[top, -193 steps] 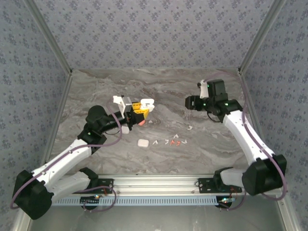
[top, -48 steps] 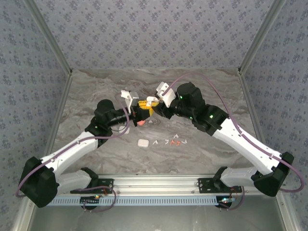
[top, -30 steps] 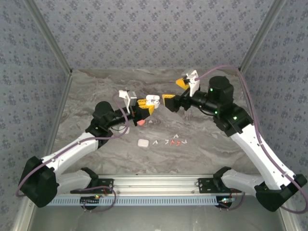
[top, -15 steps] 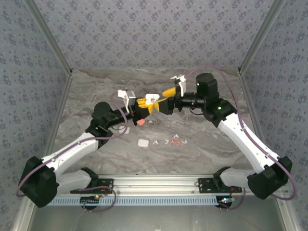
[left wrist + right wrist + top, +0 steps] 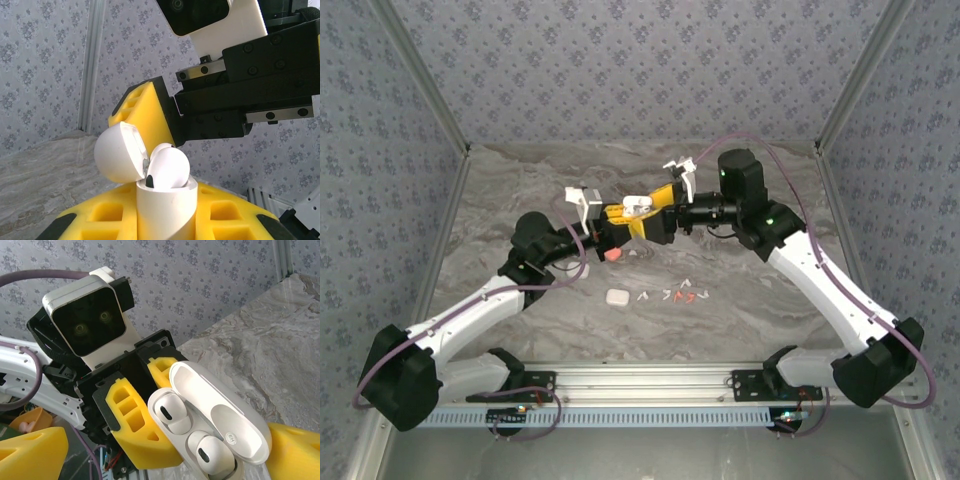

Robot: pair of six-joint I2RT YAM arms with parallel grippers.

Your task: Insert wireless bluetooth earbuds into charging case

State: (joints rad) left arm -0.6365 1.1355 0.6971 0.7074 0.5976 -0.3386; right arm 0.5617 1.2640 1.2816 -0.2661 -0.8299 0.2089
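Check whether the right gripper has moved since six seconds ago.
Yes. The right gripper has swung left: from beyond the right end of the earbuds row to behind its left half, open fingers flanking the charging case held by the left gripper.

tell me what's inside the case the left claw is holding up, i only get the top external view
Observer: The open charging case holds two white earbuds, seated side by side.
Operator: is the lid all the way back
Observer: The lid is swung back on its hinge and tilts away from the body, so the earbuds are uncovered.
Operator: and my right claw
Observer: The right claw is open. Its wrist view has one yellow finger at each side, with the case between them.
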